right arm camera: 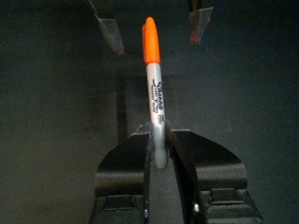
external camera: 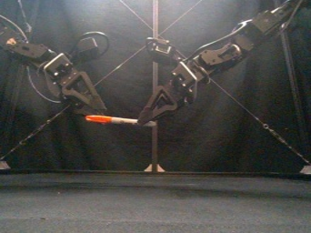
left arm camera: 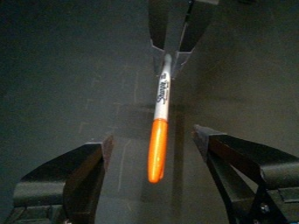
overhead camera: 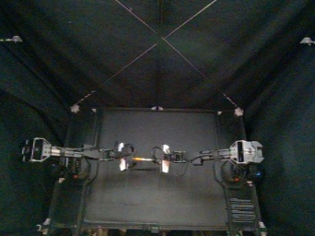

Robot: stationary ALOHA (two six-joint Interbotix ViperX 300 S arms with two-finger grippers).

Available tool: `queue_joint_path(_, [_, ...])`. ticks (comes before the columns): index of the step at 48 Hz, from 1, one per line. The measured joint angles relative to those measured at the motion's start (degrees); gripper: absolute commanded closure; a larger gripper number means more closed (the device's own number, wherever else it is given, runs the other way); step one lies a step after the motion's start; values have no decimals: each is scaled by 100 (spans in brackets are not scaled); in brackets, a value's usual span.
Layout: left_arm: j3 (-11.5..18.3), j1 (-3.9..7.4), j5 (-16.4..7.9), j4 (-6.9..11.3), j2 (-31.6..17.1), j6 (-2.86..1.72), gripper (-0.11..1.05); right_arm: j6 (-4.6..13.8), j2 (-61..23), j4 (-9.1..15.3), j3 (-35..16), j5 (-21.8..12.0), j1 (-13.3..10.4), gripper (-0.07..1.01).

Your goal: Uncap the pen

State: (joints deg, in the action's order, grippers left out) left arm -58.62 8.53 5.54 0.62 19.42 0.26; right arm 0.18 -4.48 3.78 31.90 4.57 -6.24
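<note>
Pen (external camera: 112, 119) is off the counter (overhead camera: 147, 198), held level in mid-air near the middle, its orange cap (left arm camera: 155, 150) pointing left. You're dealing with a light, stiff plastic stick with a smooth, probably slippery skin. The cap likely sits on a friction fit, so expect a short, firm pull along the axis. Your right hand (right arm camera: 160, 140) is clenched on the white barrel (left arm camera: 163, 92) toward its right end. Your left hand (left arm camera: 153, 138) is released, its jaws spread either side of the cap and clear of it. Take the cap squarely around its middle and pull straight, so the barrel doesn't twist loose.
</note>
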Motion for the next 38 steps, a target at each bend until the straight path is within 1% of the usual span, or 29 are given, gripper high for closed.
queue_joint_path(3, [0, 0, -9, -9, -9, 0, 0, -18, 0, -9, 0, 0, 9, 42])
queue_joint_path(7, [0, -18, -18, -35, -18, 0, 8, 0, 0, 0, 0, 0, 0, 42])
queue_joint_path(15, [0, -26, -26, -79, -26, 0, 29, 0, 0, 0, 0, 0, 0, 42])
queue_joint_path(17, [0, -18, -26, -105, -26, 0, 33, 9, 0, 0, 0, 0, -9, 42])
queue_joint_path(20, [0, -18, -26, -158, -26, 18, 39, -35, 0, 0, 0, 0, -18, 42])
queue_joint_path(22, [0, -18, -35, -229, -18, 9, 42, -18, 0, 0, 9, 0, -18, 42])
queue_joint_path(23, [0, 0, -44, -264, -18, 0, 42, -18, 9, 0, 9, 0, -18, 42])
queue_joint_path(24, [-9, -18, -44, -281, -9, 0, 43, -18, 18, 0, 26, 0, -18, 42])
queue_joint_path(25, [-9, 0, -44, -316, 0, 0, 43, -9, 44, 0, 44, 0, -18, 42])
queue_joint_path(27, [-26, 0, -44, -325, 35, 0, 43, -9, 114, 9, 97, 9, -9, 42])
queue_joint_path(28, [-44, -18, -9, -334, 70, -9, 43, 0, 149, 9, 132, 35, -9, 42])
queue_joint_path(31, [-114, -18, -9, -334, 176, 0, 43, 9, 290, 0, 246, 44, 0, 42])
queue_joint_path(32, [-158, -18, -44, -343, 229, 0, 43, 9, 343, -9, 308, 18, 0, 42])
queue_joint_path(33, [-220, 0, -70, -334, 281, -35, 43, 44, 396, -18, 378, 9, -9, 42])
queue_joint_path(34, [-255, 0, -70, -334, 308, -18, 43, 44, 431, -18, 422, 0, -9, 42])
queue_joint_path(36, [-308, 9, -62, -325, 387, -35, 43, 35, 501, -26, 527, 0, -9, 42])
queue_joint_path(37, [-343, 18, -70, -325, 439, 0, 43, 44, 554, -35, 580, 9, -9, 42])
queue_joint_path(38, [-360, 9, -62, -325, 475, -9, 43, 35, 598, -44, 624, 9, -18, 42])
